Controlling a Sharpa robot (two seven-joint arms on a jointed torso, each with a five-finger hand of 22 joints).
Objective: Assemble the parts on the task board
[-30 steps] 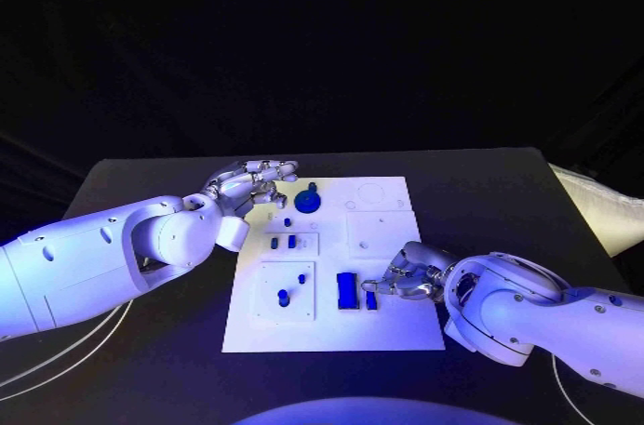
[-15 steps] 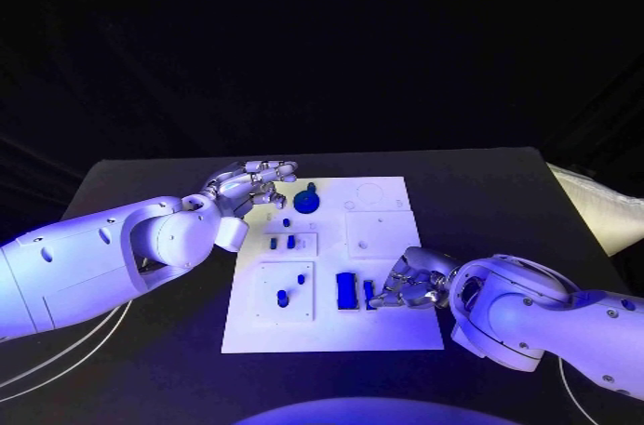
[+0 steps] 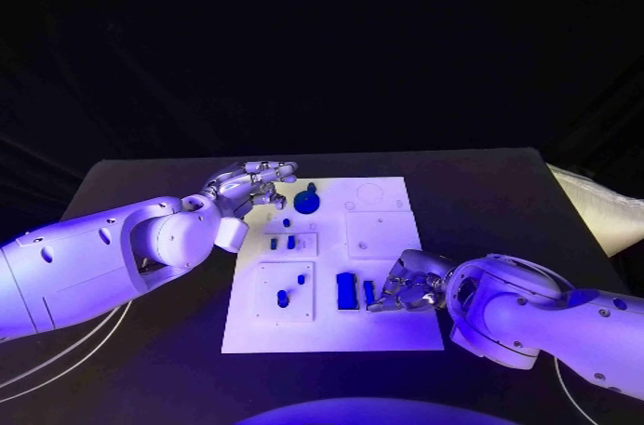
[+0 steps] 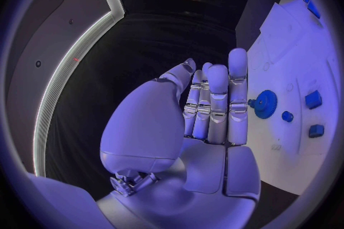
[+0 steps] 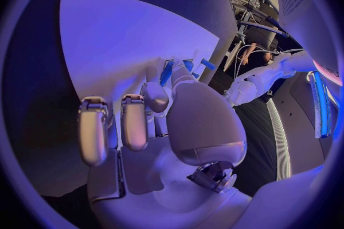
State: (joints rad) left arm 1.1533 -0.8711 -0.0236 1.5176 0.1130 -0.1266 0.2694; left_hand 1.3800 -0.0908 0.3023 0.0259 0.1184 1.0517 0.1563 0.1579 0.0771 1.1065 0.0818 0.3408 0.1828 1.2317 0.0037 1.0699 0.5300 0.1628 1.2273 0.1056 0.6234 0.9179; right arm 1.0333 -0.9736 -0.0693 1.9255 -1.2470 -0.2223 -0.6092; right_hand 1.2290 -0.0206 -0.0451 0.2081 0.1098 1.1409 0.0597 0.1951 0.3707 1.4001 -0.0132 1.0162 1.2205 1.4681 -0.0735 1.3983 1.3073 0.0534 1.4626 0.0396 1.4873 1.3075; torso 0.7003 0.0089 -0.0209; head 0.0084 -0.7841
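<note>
On the black table [image 3: 510,192] a white board [image 3: 382,327] is laid lengthwise, and small blue pieces are seen on it. Near its far edge a round blue gear [image 3: 307,202] is set, with a knob rising from it; the same gear [image 4: 266,104] is seen in the left wrist view just right of the fingers. Below it, two small blue blocks [image 3: 282,243] are placed side by side in a raised white square, and a tiny blue peg [image 3: 286,222] is seen between them and the gear. Nearer the robot, two blue oval pieces [image 3: 291,288] are held in another raised square. To their right a tall blue bar [image 3: 348,290] is stood, with a thinner blue strip [image 3: 369,292] just beside it.

At the far left corner of the board the left hand [image 3: 251,187] is held, its fingers [image 4: 218,106] straight and pressed together, nothing being gripped. At the right edge of the board the right hand [image 3: 407,281] is lowered, its fingertips by the thin strip; whether the strip is pinched or merely touched cannot be told. In the right wrist view its fingers [image 5: 134,120] are seen curled downward over the board [image 5: 122,40].
</note>
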